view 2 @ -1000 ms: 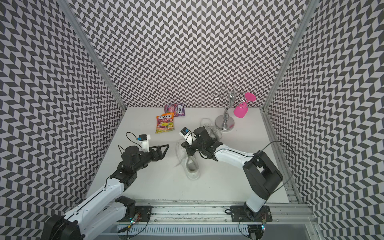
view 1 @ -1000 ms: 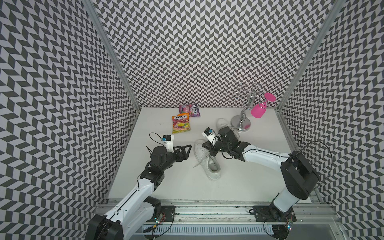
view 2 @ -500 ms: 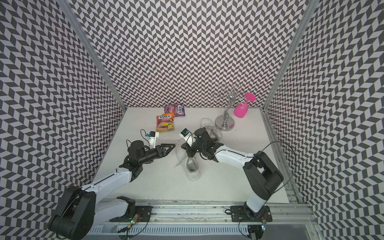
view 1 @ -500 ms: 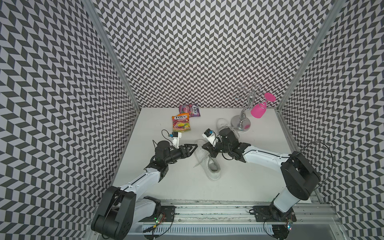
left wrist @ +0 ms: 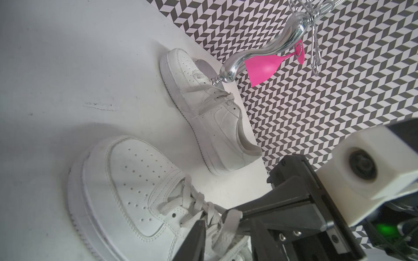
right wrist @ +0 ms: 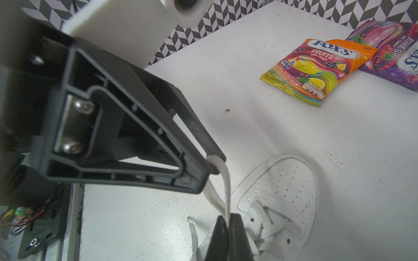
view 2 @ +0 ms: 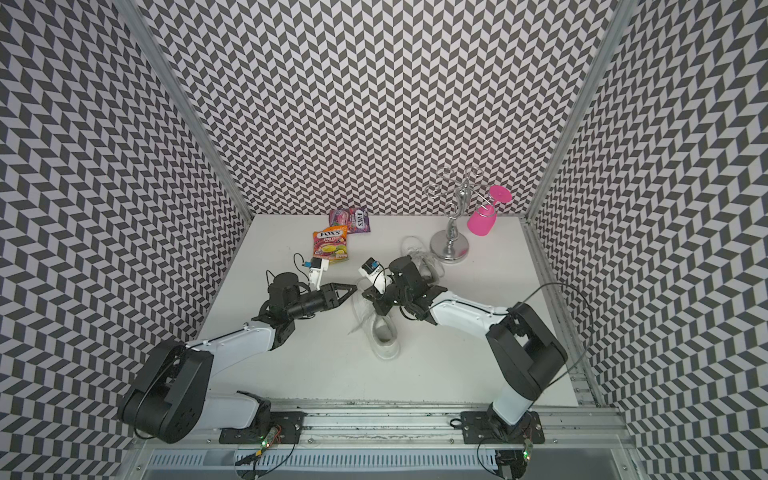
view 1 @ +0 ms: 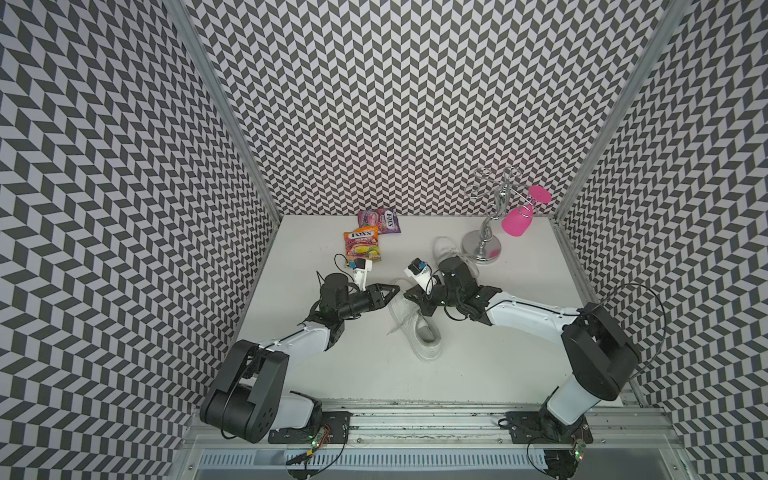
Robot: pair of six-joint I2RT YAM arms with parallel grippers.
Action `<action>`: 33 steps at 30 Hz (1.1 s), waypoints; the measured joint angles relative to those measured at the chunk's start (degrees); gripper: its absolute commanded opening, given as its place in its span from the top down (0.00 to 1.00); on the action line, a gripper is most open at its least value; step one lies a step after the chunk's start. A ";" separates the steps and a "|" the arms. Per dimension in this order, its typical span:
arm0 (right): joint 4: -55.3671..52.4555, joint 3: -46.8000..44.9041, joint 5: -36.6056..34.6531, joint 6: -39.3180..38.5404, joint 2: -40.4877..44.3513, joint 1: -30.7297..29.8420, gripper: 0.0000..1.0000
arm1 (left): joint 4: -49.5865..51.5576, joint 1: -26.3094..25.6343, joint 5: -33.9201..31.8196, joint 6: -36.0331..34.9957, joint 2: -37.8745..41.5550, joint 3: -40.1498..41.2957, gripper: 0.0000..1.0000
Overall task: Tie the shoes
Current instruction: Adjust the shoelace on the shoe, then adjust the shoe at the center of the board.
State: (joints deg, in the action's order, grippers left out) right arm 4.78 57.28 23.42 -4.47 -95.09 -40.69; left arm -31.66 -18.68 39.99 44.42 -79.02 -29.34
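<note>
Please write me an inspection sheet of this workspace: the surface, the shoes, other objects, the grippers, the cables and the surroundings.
Surface: white table, scuffed and marked.
Job's things: near shoe, laces loose; far shoe beside the stand, laces appear knotted.
Clutter: two candy bags, overlapping; chrome stand holding a pink glass.
Grippers: right gripper shut on a lace of the near shoe; left gripper closing on the same lace's loop.
Cables: black cable looping off the right arm; loose wires at both bases.
Surroundings: chevron-patterned walls on three sides; metal rail in front.
</note>
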 measured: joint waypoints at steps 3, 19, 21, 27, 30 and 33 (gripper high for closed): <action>-0.04 -0.04 -0.02 0.09 0.26 0.00 0.86 | -0.15 -0.09 0.39 0.00 -0.72 -0.28 0.95; 1.18 -19.54 -2.54 14.10 25.77 5.70 0.03 | 0.17 -0.33 0.85 -1.77 -0.74 -0.57 1.00; 1.14 -22.08 0.17 16.50 25.86 5.70 0.03 | 0.31 -0.37 0.85 -1.95 -0.72 -0.57 1.00; 1.64 -28.76 7.69 22.93 25.09 4.66 0.03 | 0.50 -0.44 0.85 -2.38 -0.63 -0.59 1.00; 3.52 -29.05 10.32 25.38 23.02 2.34 0.05 | 0.63 -0.44 0.85 -2.40 -0.52 -0.66 1.00; 6.54 -28.89 11.65 27.56 20.68 -0.33 0.07 | 0.85 -0.44 0.85 -2.51 -0.35 -0.81 1.00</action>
State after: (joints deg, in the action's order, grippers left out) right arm 11.31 28.38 35.07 23.09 -74.41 -41.01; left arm -30.81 -19.11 40.84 41.91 -79.37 -30.15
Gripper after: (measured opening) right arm 0.942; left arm 0.039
